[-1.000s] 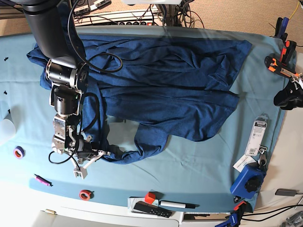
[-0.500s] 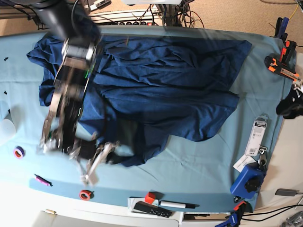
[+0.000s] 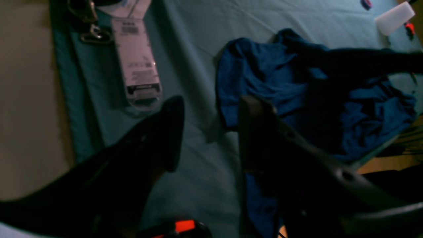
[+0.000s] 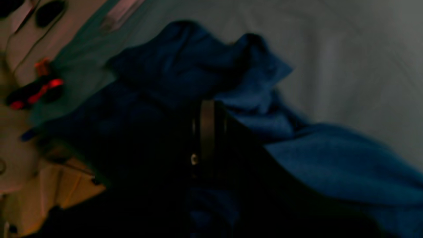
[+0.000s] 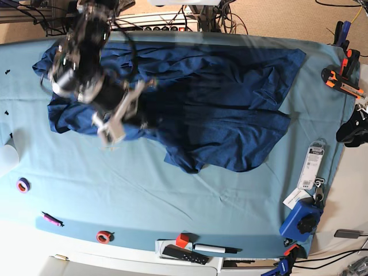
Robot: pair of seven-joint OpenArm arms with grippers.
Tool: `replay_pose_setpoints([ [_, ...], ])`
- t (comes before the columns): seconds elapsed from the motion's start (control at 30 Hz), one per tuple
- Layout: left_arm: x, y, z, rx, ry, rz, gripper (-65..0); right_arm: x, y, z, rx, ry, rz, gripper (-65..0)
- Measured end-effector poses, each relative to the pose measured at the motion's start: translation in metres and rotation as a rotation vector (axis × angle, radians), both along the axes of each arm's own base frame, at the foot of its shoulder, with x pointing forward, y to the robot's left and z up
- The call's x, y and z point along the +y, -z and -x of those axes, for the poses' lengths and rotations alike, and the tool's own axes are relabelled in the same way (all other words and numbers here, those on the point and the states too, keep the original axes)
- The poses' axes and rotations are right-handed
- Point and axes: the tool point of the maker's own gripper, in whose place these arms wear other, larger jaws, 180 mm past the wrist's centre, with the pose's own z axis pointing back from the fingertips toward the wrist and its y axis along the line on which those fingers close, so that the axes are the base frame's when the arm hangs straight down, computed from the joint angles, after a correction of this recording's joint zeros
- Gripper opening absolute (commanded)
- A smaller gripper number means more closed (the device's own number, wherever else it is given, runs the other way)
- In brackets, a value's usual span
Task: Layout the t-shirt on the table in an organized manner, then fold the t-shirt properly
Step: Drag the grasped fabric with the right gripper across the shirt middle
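Presently your right gripper (image 5: 141, 115), jaws clamped on the t-shirt (image 5: 218, 98), lifts cloth to spread it; left gripper (image 3: 208, 132) idles, jaws apart and empty, over the bench (image 5: 172, 195).

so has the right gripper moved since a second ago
Yes. In the base view the right gripper has swung up from near the red tape ring toward the table's far edge, dragging the t-shirt fold along.

The base view looks straight down on the table (image 5: 190, 201) from high up. Both wrist views show the t-shirt (image 5: 230, 98), the left from afar, the right up close.
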Motion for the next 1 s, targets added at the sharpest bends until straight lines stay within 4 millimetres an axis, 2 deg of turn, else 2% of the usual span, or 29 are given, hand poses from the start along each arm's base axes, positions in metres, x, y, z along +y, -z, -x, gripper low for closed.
replay_pose_setpoints([
  [0.1, 0.0, 0.0, 0.0, -0.001, 0.0, 0.0, -37.5, 0.014, -0.002, 0.013, -0.002, -0.044, -0.012, -65.0],
  [0.27, 0.0, 0.0, 0.0, 0.0, 0.0, 0.001, -37.5, 0.063, 0.009, 0.04, 0.038, -0.213, -0.013, -65.0],
  [0.4, 0.0, 0.0, 0.0, 0.0, 0.0, 0.001, -37.5, 0.089, 0.014, 0.046, -0.002, -0.281, 0.062, -65.0],
  [0.53, 0.0, 0.0, 0.0, 0.0, 0.0, 0.001, -37.5, 0.101, 0.019, 0.049, -0.032, -0.306, 0.134, -65.0],
  [0.63, -0.001, 0.001, 0.0, 0.001, 0.0, 0.004, -37.5, 0.105, 0.017, 0.046, -0.069, -0.303, 0.152, -40.1],
  [0.67, -0.003, 0.002, 0.0, 0.0, -0.001, 0.013, -37.5, 0.106, 0.015, 0.045, -0.086, -0.3, 0.147, -35.5],
  [0.77, -0.014, 0.011, 0.001, 0.002, -0.007, 0.066, -37.5, 0.111, 0.004, 0.039, -0.141, -0.285, 0.103, -34.4],
  [0.83, -0.024, 0.019, 0.003, 0.003, -0.011, 0.109, -37.5, 0.106, -0.005, 0.026, -0.188, -0.207, 0.088, -34.4],
  [0.93, -0.04, 0.026, 0.004, 0.0, -0.015, 0.184, -37.5, 0.078, -0.018, -0.009, -0.31, 0.006, 0.148, -34.5],
  [1.0, -0.051, 0.03, 0.004, -0.005, -0.019, 0.237, -37.5, 0.056, -0.011, -0.034, -0.313, 0.129, 0.234, -34.5],
])
